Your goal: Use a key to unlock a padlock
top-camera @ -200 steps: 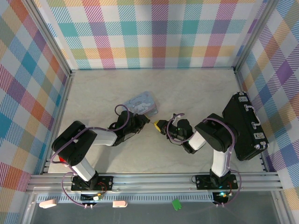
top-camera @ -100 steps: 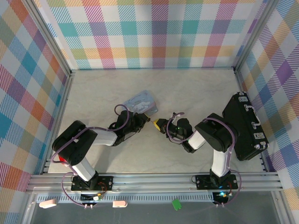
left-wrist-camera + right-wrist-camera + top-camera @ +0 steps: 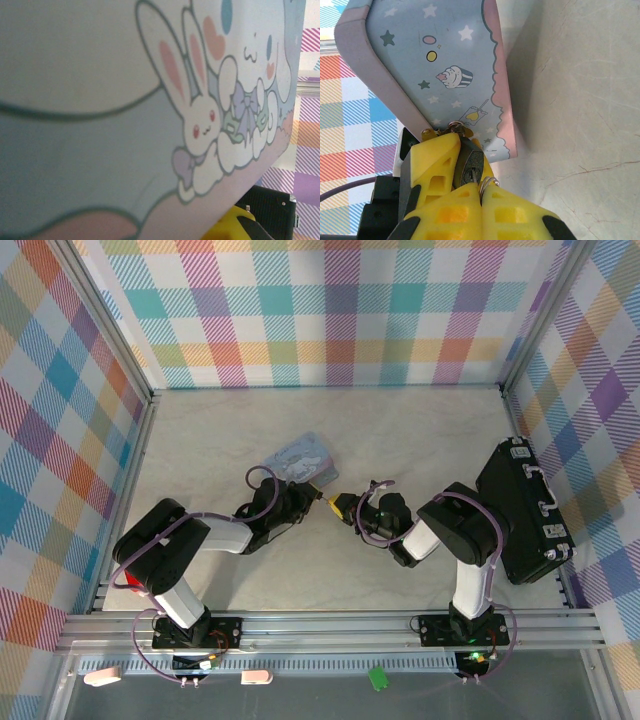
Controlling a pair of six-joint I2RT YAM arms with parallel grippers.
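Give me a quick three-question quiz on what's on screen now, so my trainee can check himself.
1. True or false: the right fingers are wide open and empty.
2. Where on the table does the black case lie? A) right side B) left side C) centre
3. Fill in: the left wrist camera looks closely at the tin, printed with a cartoon ___.

Key: 1 false, they pinch a small dark metal piece; 2 A; 3 rabbit.
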